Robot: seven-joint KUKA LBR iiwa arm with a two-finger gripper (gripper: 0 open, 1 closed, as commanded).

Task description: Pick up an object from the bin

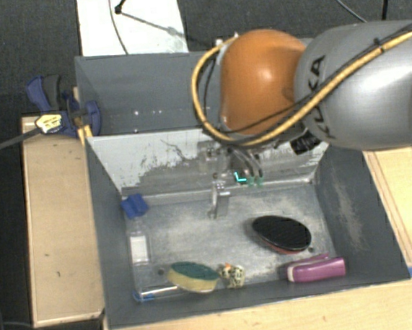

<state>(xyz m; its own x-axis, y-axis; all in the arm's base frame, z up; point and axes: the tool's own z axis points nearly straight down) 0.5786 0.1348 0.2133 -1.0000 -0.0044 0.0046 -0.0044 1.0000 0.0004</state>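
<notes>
My gripper (215,202) hangs below the orange wrist cover, over the bare floor in the far middle of the bin, with nothing seen in it. The closest thing is a flat black oval with a red rim (281,233), lying to the right of the gripper and nearer the front. A pink and purple bar (316,269) lies at the front right. An oval yellow pad with a green top (193,276) rests at the front, left of centre, and a small speckled lump (233,274) lies right beside it.
A small blue block (133,205) sits against the left wall. A clear block (139,248) lies below it, and a thin clear stick with a blue tip (154,293) lies along the front left edge. The arm covers the bin's far right corner.
</notes>
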